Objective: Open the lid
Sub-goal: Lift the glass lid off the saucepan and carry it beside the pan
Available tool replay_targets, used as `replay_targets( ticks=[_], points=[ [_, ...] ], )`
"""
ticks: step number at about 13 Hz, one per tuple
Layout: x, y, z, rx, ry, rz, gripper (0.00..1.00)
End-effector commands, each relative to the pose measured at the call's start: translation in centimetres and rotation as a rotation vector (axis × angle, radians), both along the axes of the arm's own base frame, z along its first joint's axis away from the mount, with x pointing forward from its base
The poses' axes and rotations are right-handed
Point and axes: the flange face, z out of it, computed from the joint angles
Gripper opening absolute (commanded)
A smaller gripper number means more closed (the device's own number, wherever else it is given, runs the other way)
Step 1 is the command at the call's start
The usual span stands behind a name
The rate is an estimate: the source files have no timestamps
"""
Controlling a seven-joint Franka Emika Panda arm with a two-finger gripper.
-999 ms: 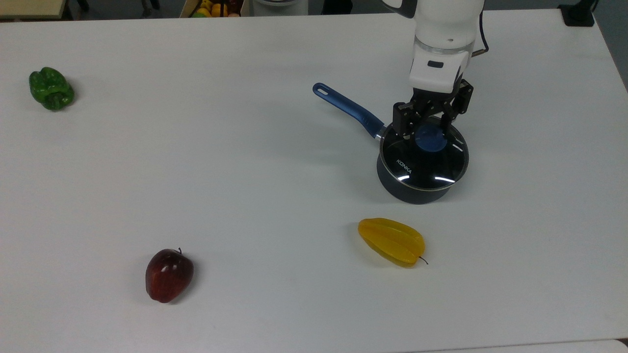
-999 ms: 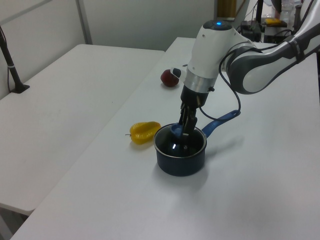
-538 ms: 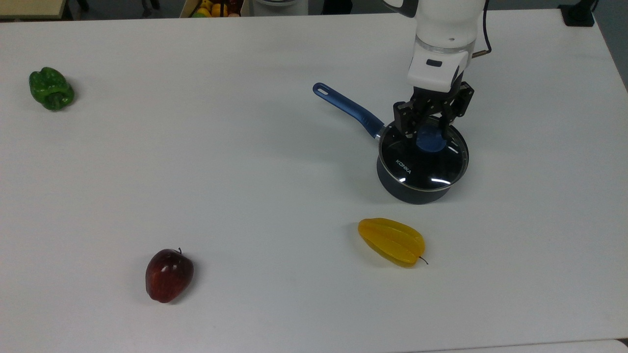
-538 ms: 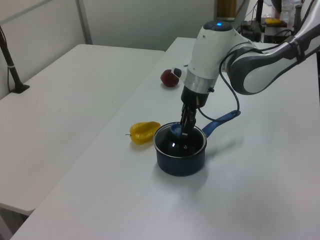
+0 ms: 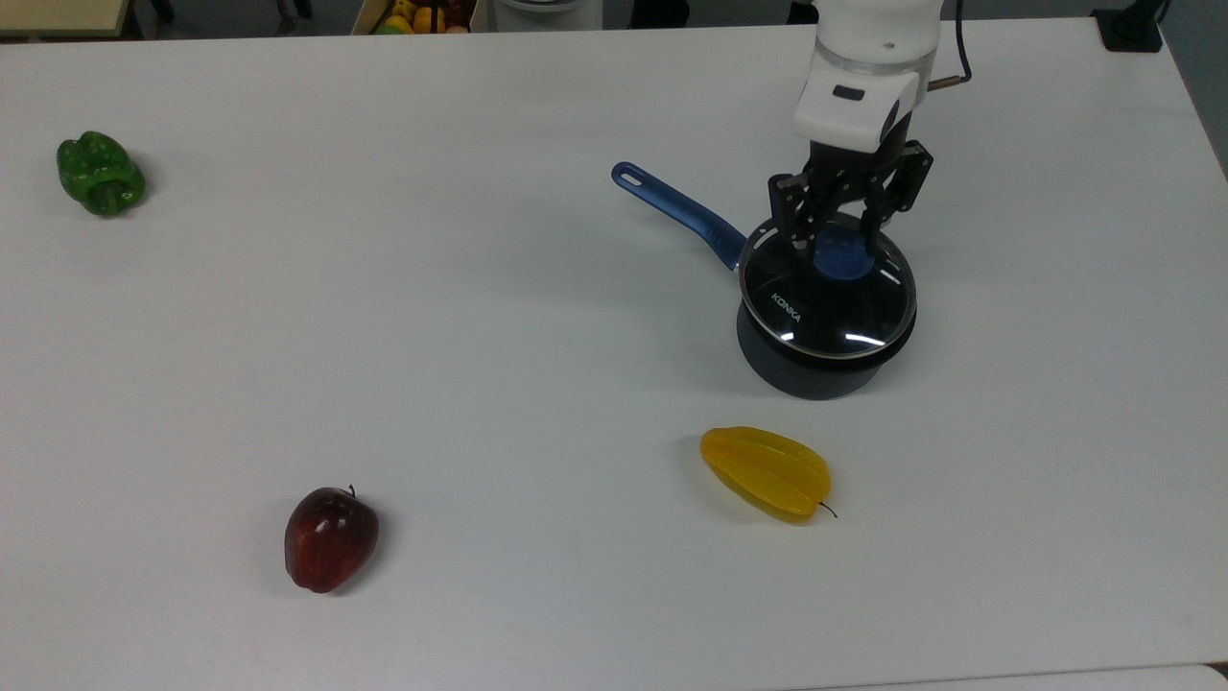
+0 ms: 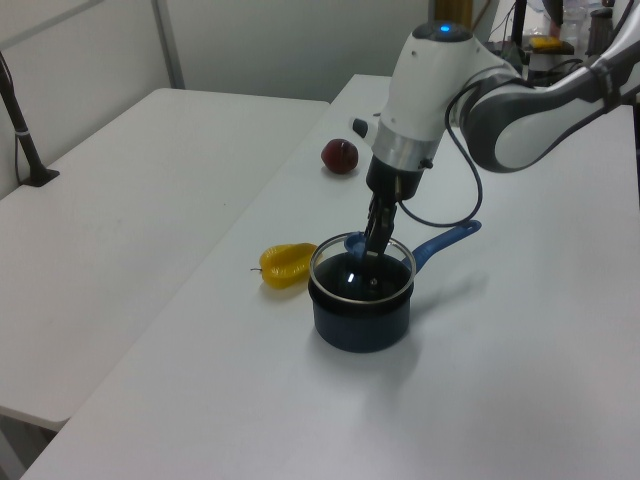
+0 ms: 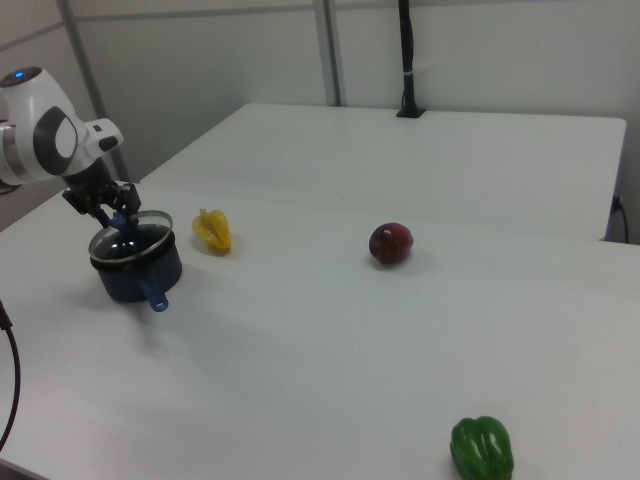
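Glass lid [image 5: 823, 303] — claw [image 5: 838, 242] gripping knob — raised above saucepan [image 5: 815, 369].

- The desk [image 5: 480, 288] is seen from high above in the top view, looking steeply down.
- Its opposite ends are covered by the nearer, lower left and right views.
- The saucepan [image 5: 815, 355] is shared by all three.

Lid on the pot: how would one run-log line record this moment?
gripper: shut on knob | lid: lifted just off saucepan | phase: opening
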Motion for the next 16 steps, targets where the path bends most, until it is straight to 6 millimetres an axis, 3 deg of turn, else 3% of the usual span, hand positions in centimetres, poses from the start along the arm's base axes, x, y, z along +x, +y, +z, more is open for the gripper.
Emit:
replay_targets(
  ticks=[1,3,5,9,11,13,16],
  points=[
    [-1.1,-1.5,4.0,0.025,-0.010,-0.132,0.38],
    [-0.4,-5.1,5.7,0.010,0.007,-0.200,0.38],
    [0.9,-10.9,5.5,0.025,0.028,-0.288,0.38],
    [3.8,-23.9,1.7,0.016,0.047,-0.370,0.38],
    [3.6,-29.3,-1.3,-0.004,0.063,-0.372,0.38],
    [3.0,-32.7,-3.9,-0.008,0.046,-0.378,0.38],
    [3.6,-33.6,-7.5,-0.006,0.038,-0.368,0.39]
  ],
)
